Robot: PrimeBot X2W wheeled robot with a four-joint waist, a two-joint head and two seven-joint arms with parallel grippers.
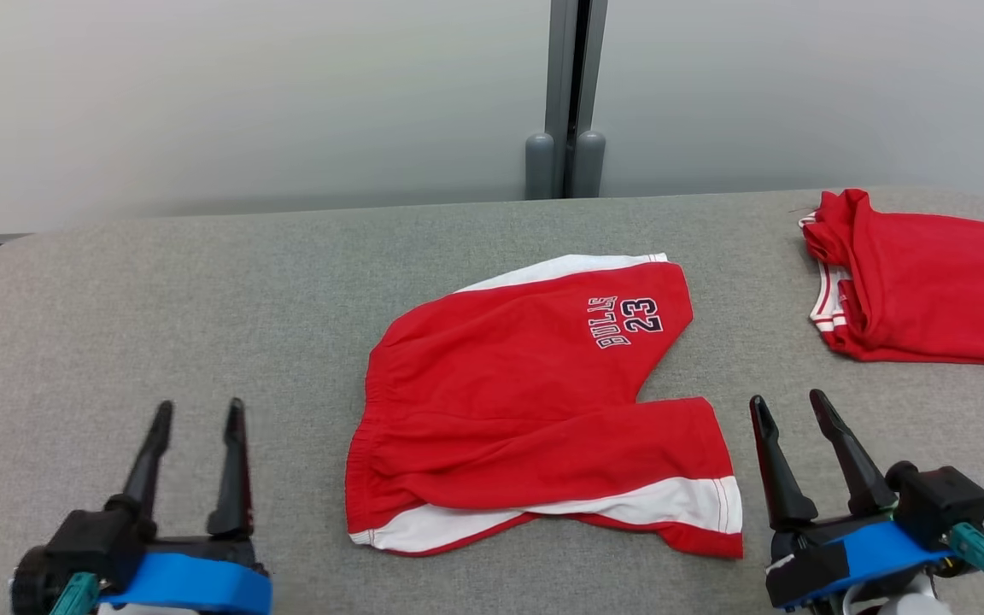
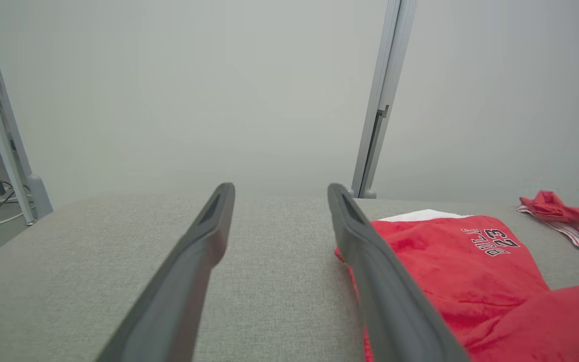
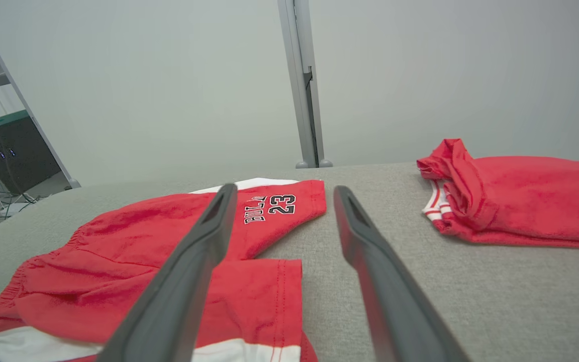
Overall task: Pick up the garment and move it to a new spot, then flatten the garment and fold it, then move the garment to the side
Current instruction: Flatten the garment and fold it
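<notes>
Left gripper (image 1: 201, 404): fingers spread wide, nothing between them. In the left wrist view (image 2: 280, 187) the gap shows bare grey cloth. Tips point away from the robot over the desk (image 1: 159, 299), well to the left of the garment.

Right gripper (image 1: 787, 398): fingers also apart, nothing held. In the right wrist view (image 3: 285, 187) the gap shows desk surface (image 3: 470, 291) and a corner of red fabric. In the head view the tips sit just right of the near leg hem, clear of it. Height above the desk: well clear of it.

Garment: red shorts (image 1: 509, 384) with white side stripes, lying on the desk between the two grippers and a little ahead of them.
- Gathered waistband faces the robot's left; both legs run to the right.
- Far leg carries "BULLS 23" lettering (image 1: 626, 321), which reads rotated in the head view.
- Near leg is partly twisted, with its white stripe along the near edge.
- Mostly flat, with some creases near the waistband.
- Also seen in the left wrist view (image 2: 450, 266) and the right wrist view (image 3: 133, 236).

Far right of the desk: a second red garment (image 1: 928, 282) with white trim, folded, well apart from the shorts.

Behind the desk: a pale wall with a grey vertical post (image 1: 573, 85).
</notes>
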